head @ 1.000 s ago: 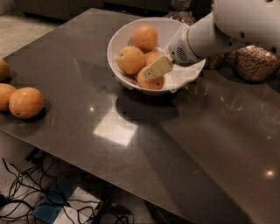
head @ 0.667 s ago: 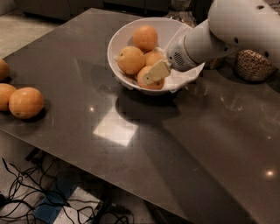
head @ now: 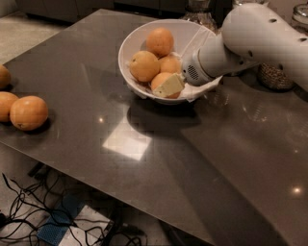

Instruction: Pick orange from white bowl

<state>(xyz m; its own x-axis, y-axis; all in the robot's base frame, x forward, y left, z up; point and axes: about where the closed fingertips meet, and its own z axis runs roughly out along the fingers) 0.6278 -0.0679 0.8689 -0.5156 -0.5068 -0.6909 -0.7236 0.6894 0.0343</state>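
The white bowl (head: 126,48) stands on the dark table at the back centre and holds several oranges. The front orange (head: 160,79) lies at the bowl's near rim. My gripper (head: 169,85) reaches in from the right on the white arm (head: 250,38). Its cream tip lies against this front orange's near right side and partly covers it. Other oranges sit behind it: one to the left (head: 144,66), one at the back (head: 160,42) and one in the middle (head: 170,63).
Three loose oranges (head: 29,112) lie at the table's left edge. A glass jar of grains (head: 273,77) stands behind the arm at the right, and another jar (head: 197,13) behind the bowl. Cables (head: 29,221) lie on the floor under the table's front edge.
My gripper has moved a little lower and to the left in the bowl, closer onto the front orange. The bowl and the other oranges have not moved.
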